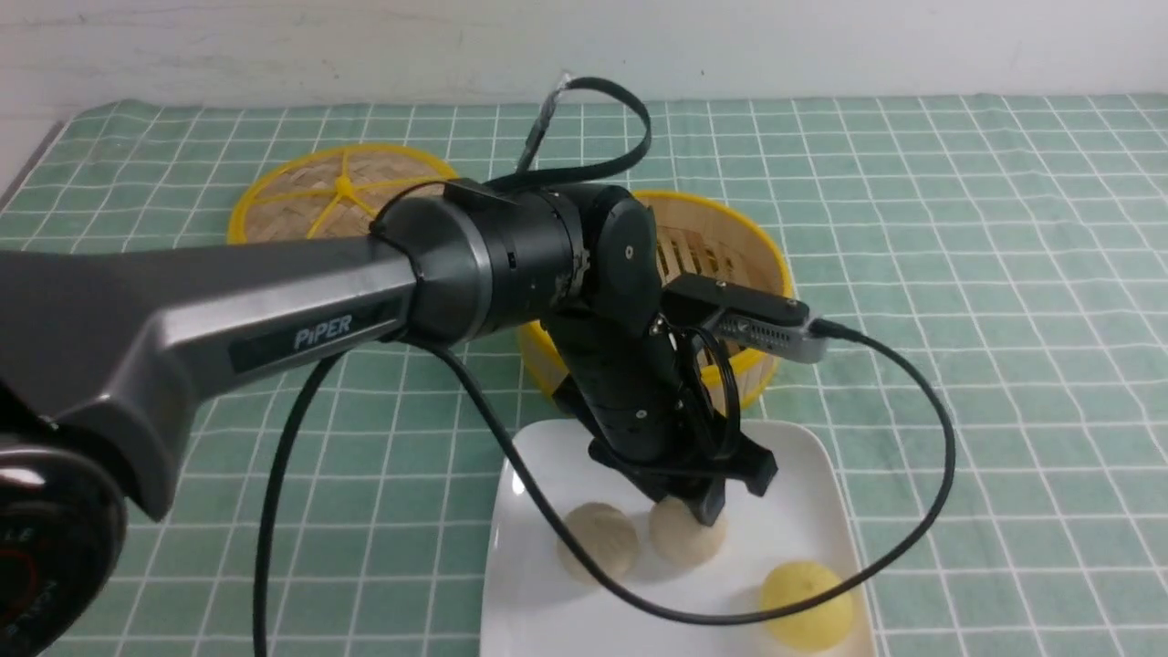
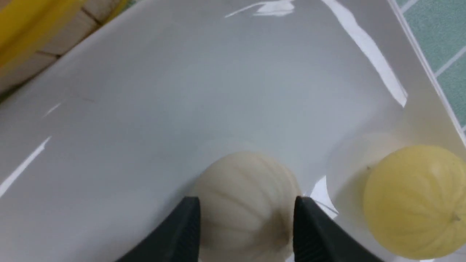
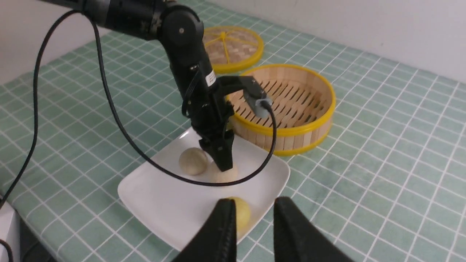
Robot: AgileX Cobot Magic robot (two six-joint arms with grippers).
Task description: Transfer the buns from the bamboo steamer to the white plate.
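Observation:
The white plate (image 1: 808,484) (image 2: 182,91) (image 3: 164,196) lies in front of the bamboo steamer (image 1: 762,370) (image 3: 291,140), whose visible slatted floor holds no bun. My left gripper (image 1: 689,511) (image 2: 244,200) (image 3: 224,163) points down onto the plate, open around the cream-white bun (image 1: 684,547) (image 2: 247,189) (image 3: 229,175), which rests on the plate's surface. The yellow bun (image 1: 808,602) (image 2: 415,200) (image 3: 242,213) sits free at the plate's near right corner. My right gripper (image 3: 255,207) hovers open and empty beyond that corner of the plate; the front view does not show it.
A greyer-beige bun (image 1: 599,540) (image 3: 193,160) sits on the plate just left of the cream-white bun. The woven lid (image 1: 338,192) (image 3: 229,47) lies flat at the back left. The left arm's black cable (image 1: 912,511) loops over the plate. Green checked cloth covers the table.

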